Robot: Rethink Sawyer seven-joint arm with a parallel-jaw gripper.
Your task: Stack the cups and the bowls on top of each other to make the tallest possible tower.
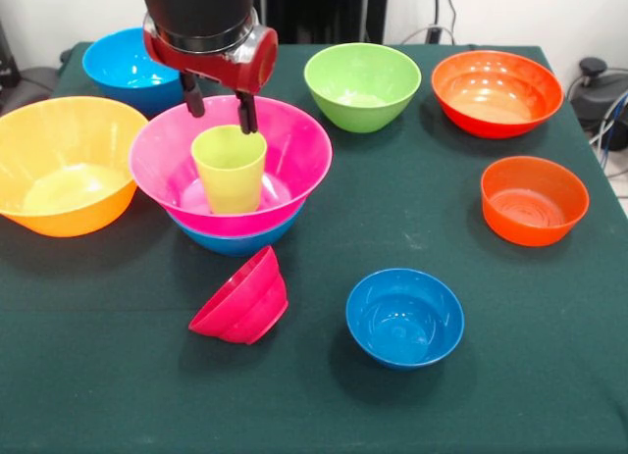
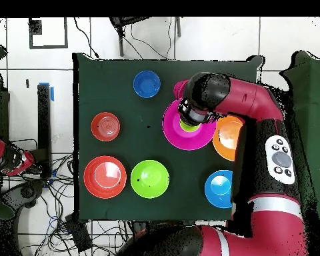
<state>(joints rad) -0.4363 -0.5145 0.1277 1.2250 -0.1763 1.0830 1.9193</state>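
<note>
Front view: one red and black arm is coming down from above over a desk (image 1: 412,395) covered in dark green cloth.
Tool: the tool (image 1: 219,106) is hanging just above the cup's far rim, its two dark fingers (image 1: 192,94) standing apart and gripping nothing.
Cup: the lime cup (image 1: 230,168) is standing upright, mouth up, inside the pink bowl (image 1: 294,145).
Tower: the pink bowl is nesting in a blue bowl (image 1: 235,240), of which only the lower edge is showing beneath it; the cup is sitting on top, so three pieces are making up the tower.
Crimson bowl: a small crimson bowl (image 1: 242,301) is lying tipped on its side on the desk just in front of the tower, apart from it.
Small blue bowl: it (image 1: 404,317) is sitting upright to the right of the crimson one.
Yellow-orange bowl: a large one (image 1: 61,163) is sitting just left of the tower, nearly touching the pink rim.
Far row: another blue bowl (image 1: 123,67) is sitting partly behind the arm, a green bowl (image 1: 362,85) in the middle, and a large red-orange bowl (image 1: 496,91) at the right.
Smaller orange bowl: it (image 1: 533,199) is sitting near the desk's right edge, in front of the large red-orange one.
Overhead view: the arm is covering part of the pink bowl (image 2: 179,130), with a sliver of the cup (image 2: 185,125) showing beside the wrist.
</note>
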